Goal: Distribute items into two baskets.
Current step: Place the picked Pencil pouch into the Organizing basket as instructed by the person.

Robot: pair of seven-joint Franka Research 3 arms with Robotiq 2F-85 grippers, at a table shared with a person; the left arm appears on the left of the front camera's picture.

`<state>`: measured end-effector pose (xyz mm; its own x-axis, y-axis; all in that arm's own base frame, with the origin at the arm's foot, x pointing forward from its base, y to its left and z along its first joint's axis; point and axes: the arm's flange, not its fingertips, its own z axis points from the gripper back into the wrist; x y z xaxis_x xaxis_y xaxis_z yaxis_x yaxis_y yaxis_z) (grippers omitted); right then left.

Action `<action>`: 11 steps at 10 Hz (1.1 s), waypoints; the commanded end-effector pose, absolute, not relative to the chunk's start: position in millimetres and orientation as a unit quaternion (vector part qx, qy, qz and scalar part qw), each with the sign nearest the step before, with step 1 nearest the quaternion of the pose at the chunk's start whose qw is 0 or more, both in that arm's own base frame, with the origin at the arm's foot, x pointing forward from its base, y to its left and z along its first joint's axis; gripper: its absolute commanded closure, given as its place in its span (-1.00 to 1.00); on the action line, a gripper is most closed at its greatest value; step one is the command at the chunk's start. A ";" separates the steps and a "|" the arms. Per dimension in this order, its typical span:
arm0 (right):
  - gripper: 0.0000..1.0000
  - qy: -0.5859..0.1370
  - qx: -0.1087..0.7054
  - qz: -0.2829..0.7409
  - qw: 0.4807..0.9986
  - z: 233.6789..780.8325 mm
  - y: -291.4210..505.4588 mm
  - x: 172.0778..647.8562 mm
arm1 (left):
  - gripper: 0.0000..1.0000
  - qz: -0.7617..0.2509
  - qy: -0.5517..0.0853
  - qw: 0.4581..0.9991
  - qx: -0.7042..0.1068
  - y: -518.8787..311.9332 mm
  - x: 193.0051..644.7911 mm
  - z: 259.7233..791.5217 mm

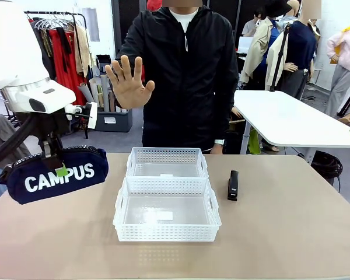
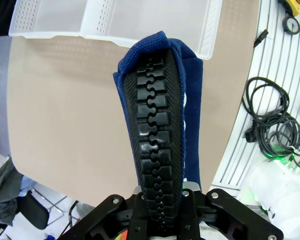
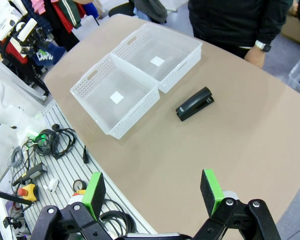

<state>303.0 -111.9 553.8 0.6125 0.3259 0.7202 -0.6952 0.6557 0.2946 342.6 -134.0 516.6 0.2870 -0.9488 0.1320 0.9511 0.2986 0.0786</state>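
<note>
My left gripper (image 1: 59, 170) is shut on the navy CAMPUS pouch (image 1: 53, 174), which hangs above the table's left side, well left of the baskets. From the left wrist, the pouch (image 2: 157, 125) rises zip-side up between the fingers, with both baskets beyond its tip. Two white lattice baskets stand one behind the other mid-table, the near basket (image 1: 167, 232) and the far basket (image 1: 167, 155), both holding only a small label. The black stapler (image 1: 233, 185) lies on the table just right of them. My right gripper (image 3: 152, 192) is open above the table's right edge, the stapler (image 3: 194, 104) ahead of it.
A person in a black jacket stands at the far edge, one open hand (image 1: 128, 83) raised palm toward me. Cables (image 3: 55, 137) lie on the ribbed rail along the table's near edge. A white table (image 1: 291, 119) stands behind at right.
</note>
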 end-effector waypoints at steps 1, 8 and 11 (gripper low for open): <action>-1.00 -0.327 0.289 0.306 0.846 555.6 -111.8 302.9 | 1.00 -0.589 -0.079 0.805 -0.004 -130.9 343.3 519.1; -1.00 -0.327 0.289 0.306 0.846 555.6 -111.8 302.9 | 1.00 -0.589 -0.079 0.805 -0.004 -130.9 343.3 519.1; -1.00 -0.327 0.289 0.306 0.846 555.6 -111.8 302.9 | 1.00 -0.589 -0.079 0.805 -0.004 -130.9 343.3 519.1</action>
<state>303.0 -111.9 553.8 0.6125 0.3259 0.7202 -0.6952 0.6557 0.2946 342.6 -134.0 516.6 0.2870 -0.9488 0.1320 0.9511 0.2986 0.0786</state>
